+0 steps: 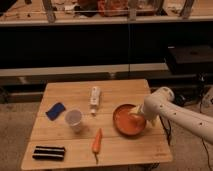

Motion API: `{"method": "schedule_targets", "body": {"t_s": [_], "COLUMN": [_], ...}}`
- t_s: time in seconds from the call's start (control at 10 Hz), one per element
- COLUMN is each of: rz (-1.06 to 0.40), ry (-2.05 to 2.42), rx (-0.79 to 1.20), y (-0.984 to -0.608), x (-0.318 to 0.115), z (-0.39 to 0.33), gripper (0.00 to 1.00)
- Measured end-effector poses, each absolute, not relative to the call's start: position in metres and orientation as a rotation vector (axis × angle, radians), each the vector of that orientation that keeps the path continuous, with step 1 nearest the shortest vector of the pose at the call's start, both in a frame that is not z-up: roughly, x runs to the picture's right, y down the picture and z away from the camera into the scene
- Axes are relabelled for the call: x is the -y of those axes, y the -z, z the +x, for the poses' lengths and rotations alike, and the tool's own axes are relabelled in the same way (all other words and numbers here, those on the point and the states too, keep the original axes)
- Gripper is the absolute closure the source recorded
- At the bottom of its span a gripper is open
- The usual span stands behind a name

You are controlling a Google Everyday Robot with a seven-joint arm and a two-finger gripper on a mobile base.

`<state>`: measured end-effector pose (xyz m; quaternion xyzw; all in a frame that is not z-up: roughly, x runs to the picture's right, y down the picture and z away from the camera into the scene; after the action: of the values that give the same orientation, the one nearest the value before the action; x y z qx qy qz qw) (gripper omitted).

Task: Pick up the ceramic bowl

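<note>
Your claw [136, 117] sat over the right inner side of the bowl [123, 124]; you could not tell its grip. Left to right on the table [120, 90] lay 1 black box [49, 152], 1 blue sponge [55, 110], 1 cup [74, 119], 1 white bottle [94, 98], 1 carrot [97, 141], then the bowl near the right edge.

No text is readable, even on the pincer [135, 116] at the right rim of the ceramic bowl [123, 124]

One each: ceramic bowl [122, 124], cup [74, 119], carrot [97, 141], white bottle [94, 97], blue sponge [55, 110], black packet [49, 152], tool [136, 116] at the bowl
</note>
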<state>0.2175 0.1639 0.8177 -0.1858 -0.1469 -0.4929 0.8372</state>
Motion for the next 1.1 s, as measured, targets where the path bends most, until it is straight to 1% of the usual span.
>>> {"method": "schedule_targets", "body": {"t_s": [1.1], "rz": [-0.402], "ry": [1.051], "rx": [0.322], "y": [-0.8203], "x": [-0.1689], "z": [0.2144], "gripper": [0.2]}}
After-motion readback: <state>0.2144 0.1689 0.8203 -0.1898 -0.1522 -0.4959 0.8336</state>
